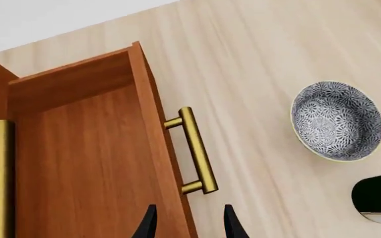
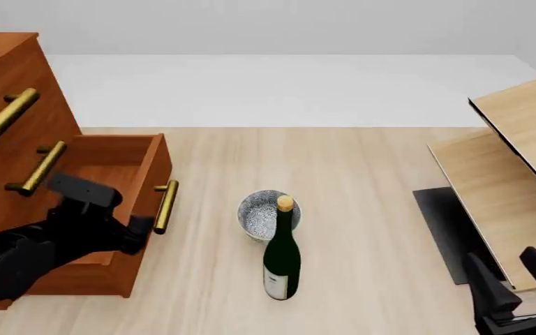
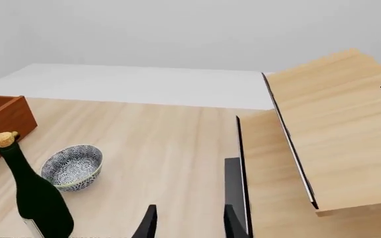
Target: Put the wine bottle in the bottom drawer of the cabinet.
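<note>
Front view: bottom drawer (image 2: 123, 174) stands open, left gripper (image 1: 189, 223) parted and empty beside its brass handle (image 2: 165, 206); wine bottle (image 2: 281, 255) upright near the drawer awaits grasping, seemingly by the open right gripper (image 2: 519, 279).

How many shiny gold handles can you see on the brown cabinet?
3. The top handle is high on the cabinet, the middle handle sits below it, and the lowest handle is on the pulled-out bottom drawer. The left arm may hide more.

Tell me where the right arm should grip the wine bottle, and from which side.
Grip the wine bottle on its wide body, above the label, coming in level from its right. It stands upright, the bowl sits close behind it, and the right gripper, jaws apart, already sits on that side.
</note>
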`<state>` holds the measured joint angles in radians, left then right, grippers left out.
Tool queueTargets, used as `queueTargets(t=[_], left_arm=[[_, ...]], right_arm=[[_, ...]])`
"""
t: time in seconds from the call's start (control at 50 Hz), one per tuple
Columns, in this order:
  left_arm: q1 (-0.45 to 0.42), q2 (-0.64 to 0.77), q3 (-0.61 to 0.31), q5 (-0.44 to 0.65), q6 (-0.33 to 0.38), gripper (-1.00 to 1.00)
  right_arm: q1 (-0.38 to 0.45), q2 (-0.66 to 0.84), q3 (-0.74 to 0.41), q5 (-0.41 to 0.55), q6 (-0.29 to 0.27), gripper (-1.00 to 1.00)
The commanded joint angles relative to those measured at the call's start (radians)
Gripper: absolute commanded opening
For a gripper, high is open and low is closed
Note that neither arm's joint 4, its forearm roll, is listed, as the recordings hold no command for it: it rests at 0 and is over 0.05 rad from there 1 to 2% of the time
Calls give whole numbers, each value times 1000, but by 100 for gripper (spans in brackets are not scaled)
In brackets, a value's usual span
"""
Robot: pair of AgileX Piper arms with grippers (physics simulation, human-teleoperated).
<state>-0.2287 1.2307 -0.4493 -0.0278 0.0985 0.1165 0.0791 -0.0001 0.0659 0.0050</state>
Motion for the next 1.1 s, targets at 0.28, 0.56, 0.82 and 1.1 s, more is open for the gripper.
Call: queueTargets(t=[0.28,0.56,0.82,1.1], left_arm=[[14,92,44,-109,-6,100],[11,121,63,-151,-15,100],[-26,129,64,-157,-36,100],[-64,130,65,-163,-54,100]], right_arm=[[10,12,0,1,-3,100],[14,23,0,-2,-4,100],[15,21,0,2,-4,100],[19,19,0,5,-4,100]])
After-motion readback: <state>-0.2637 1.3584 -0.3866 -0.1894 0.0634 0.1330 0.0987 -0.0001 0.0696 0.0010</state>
